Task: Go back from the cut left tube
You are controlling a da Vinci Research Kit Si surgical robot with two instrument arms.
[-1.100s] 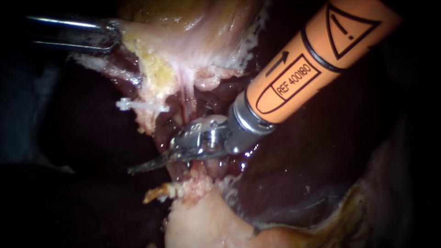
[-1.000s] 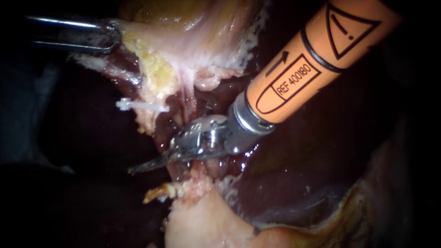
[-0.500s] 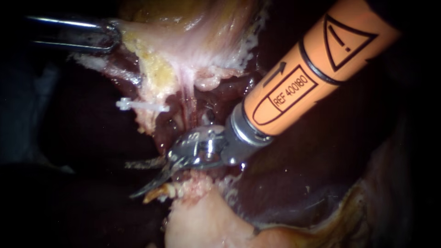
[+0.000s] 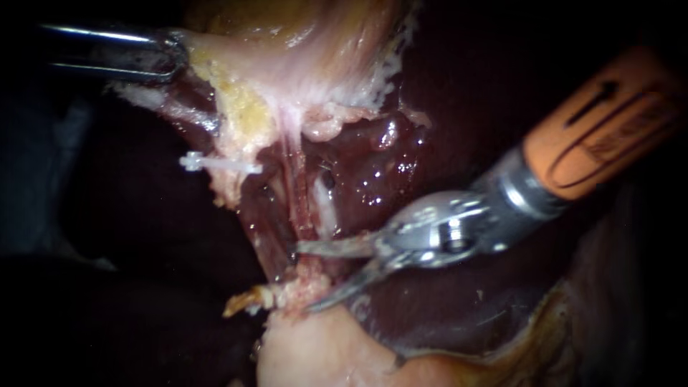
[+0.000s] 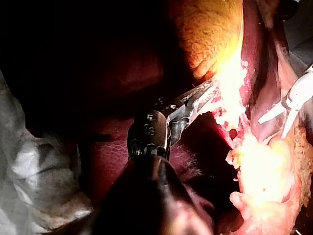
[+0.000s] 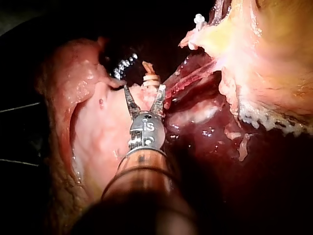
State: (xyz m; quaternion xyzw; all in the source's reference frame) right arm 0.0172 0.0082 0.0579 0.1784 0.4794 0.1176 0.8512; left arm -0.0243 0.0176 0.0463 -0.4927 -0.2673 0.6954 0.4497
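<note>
Beside the tube (image 4: 299, 201), right instrument (image 4: 303, 278) drawn back, agape, left instrument (image 4: 168, 61) clamping pale tissue (image 4: 287, 64)

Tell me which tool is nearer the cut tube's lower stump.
Right. The right tool has its open jaws right at the stump; the left tool is far up, shut on pale tissue.

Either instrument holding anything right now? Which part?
Left instrument: jaws shut on the pale tissue, at its edge. Right instrument: jaws open, holding nothing.
</note>
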